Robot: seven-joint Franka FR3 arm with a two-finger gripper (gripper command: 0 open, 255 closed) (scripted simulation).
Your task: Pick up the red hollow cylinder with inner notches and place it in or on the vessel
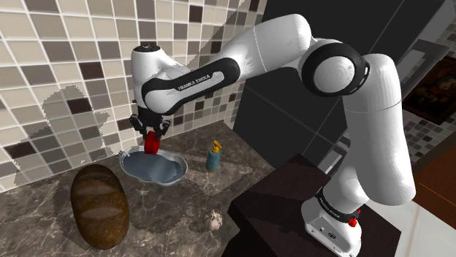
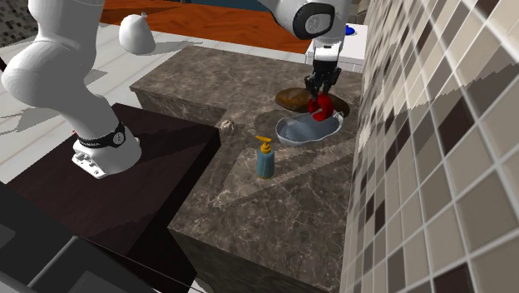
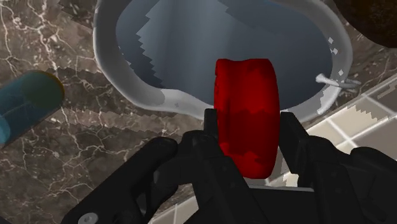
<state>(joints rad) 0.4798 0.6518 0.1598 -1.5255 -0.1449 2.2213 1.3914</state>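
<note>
Over the dark counter hangs one gripper (image 1: 151, 138), its fingers clamped on one red cylinder (image 3: 246, 114), right above the wall-side rim of the one grey-blue vessel (image 1: 166, 173)! Around them sit one brown loaf (image 1: 99, 204), one blue pump bottle (image 1: 213, 157) and one small pale object (image 1: 213, 220). The tiled wall crowds in just behind the vessel, and open counter lies between loaf and bottle.

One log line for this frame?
phase: place | tool: shut on cylinder | cylinder: red, in air over bowl | bowl: on counter, beside loaf | next: probably lower, release
</note>
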